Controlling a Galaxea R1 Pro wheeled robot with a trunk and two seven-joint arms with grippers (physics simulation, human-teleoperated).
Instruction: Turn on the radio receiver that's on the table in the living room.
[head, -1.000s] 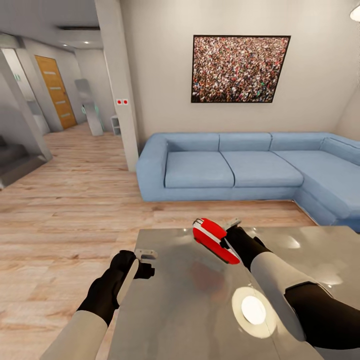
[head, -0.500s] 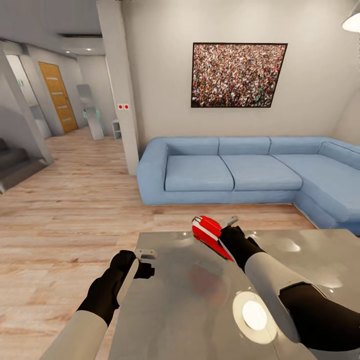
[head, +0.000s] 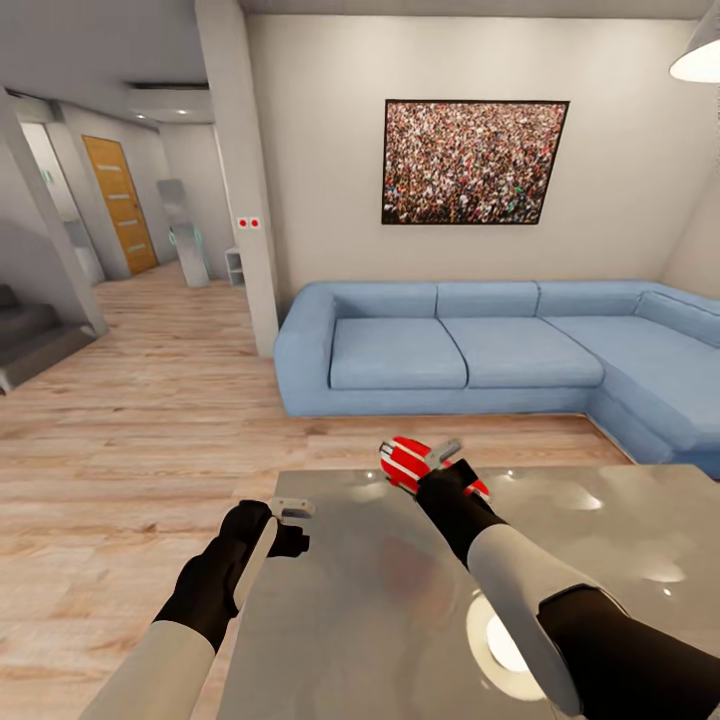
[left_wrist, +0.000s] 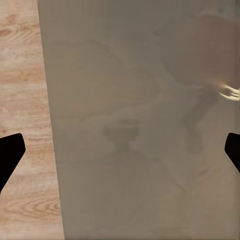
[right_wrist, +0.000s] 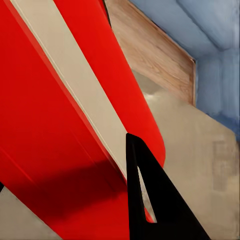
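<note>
Left end effector (head: 292, 522) is seen spread apart over the tabletop (head: 360, 610) edge; radio receiver (head: 408, 463), at the far edge, is met by right end effector (head: 447, 462), grip untellable; a light, steady press is advised.

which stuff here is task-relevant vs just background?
Job:
radio receiver, red and white
right gripper, at the radio
glossy grey table

Background:
blue sofa
framed crowd picture
pendant lamp
orange door
left gripper, at the table edge
</note>
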